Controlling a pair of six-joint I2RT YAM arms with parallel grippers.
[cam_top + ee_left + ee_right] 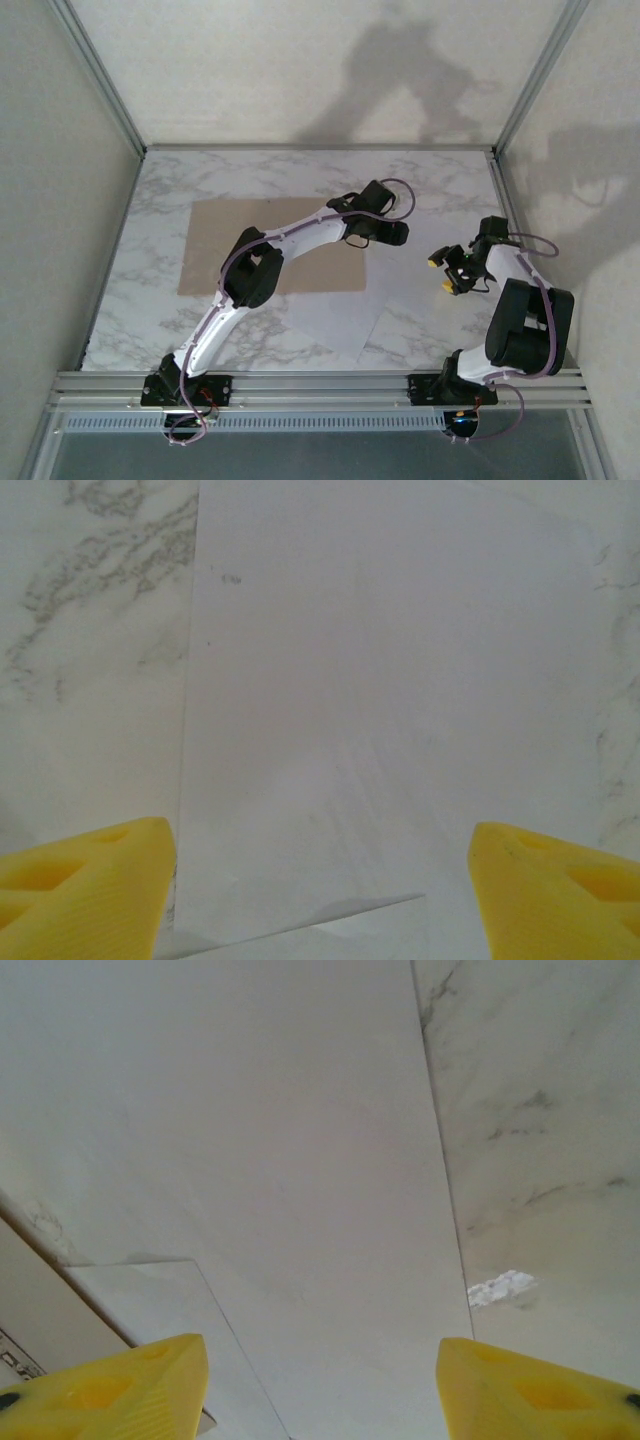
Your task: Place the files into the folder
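Left claw (320,900) first: its yellow fingers (90,890) stand wide apart and grip nothing. It hangs low over one of the thin, plain white paper sheets (380,680), and the corner of a second sheet shows at the bottom of that view. From above, the left claw (385,232) sits just past the right edge of the tan-brown cardboard folder (215,250). The folder lies flat on the left-centre of the white-grey marble table (150,200), partly under my left arm.

My right claw (320,1390) is likewise parted and empty, over a sheet whose right edge borders bare marble. From above, the right claw (450,272) hovers near the left one. The sheets (340,320) lie loose and overlapping on the marble, to the right of the folder and nearer to me. None that I can see rests inside it.

I judge this to be the pick-up step, with nothing filed yet. Flat paper gives little to pinch, so next I must work a finger under an edge or corner, perhaps while the other claw pins the sheet. Then I can carry it left onto the folder.
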